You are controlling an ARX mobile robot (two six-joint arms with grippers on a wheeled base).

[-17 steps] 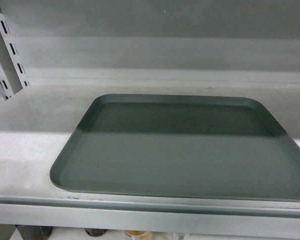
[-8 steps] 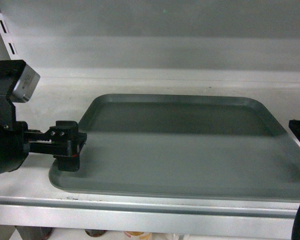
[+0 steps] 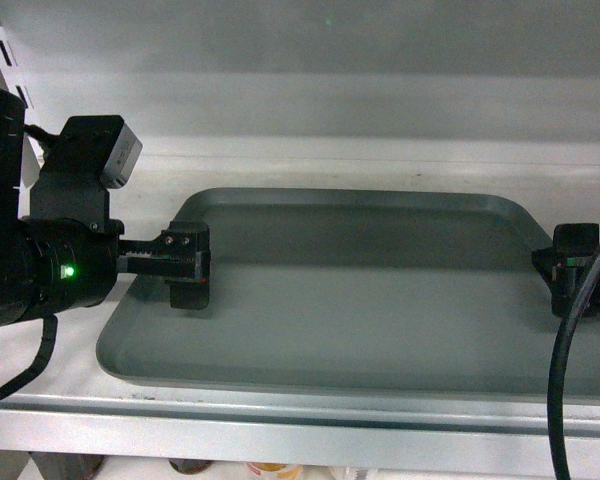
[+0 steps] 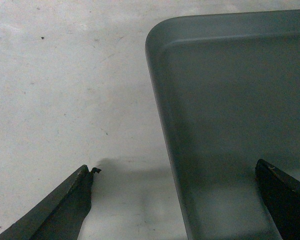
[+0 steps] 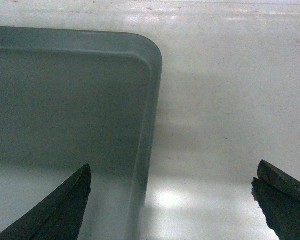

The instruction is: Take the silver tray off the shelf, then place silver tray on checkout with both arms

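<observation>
The silver tray (image 3: 360,290) lies flat on the white shelf (image 3: 70,330), filling most of the head view. My left gripper (image 3: 185,265) hangs open over the tray's left rim. In the left wrist view that gripper (image 4: 175,175) straddles the rim of the tray (image 4: 230,100), one finger over the shelf (image 4: 65,90), the other over the tray floor. My right gripper (image 3: 580,275) is open at the tray's right rim. In the right wrist view the right gripper (image 5: 172,180) likewise straddles the tray (image 5: 65,100) edge. The checkout is out of view.
The shelf's back panel (image 3: 330,80) rises just behind the tray. A slotted upright (image 3: 5,50) stands at the far left. The shelf's grey front lip (image 3: 300,425) runs below the tray, with bottle tops (image 3: 265,467) on a lower level.
Both arms have come into view since a second ago. The left gripper moved right onto the tray's left rim, and the right gripper moved in to the right rim. The tray has not moved.
</observation>
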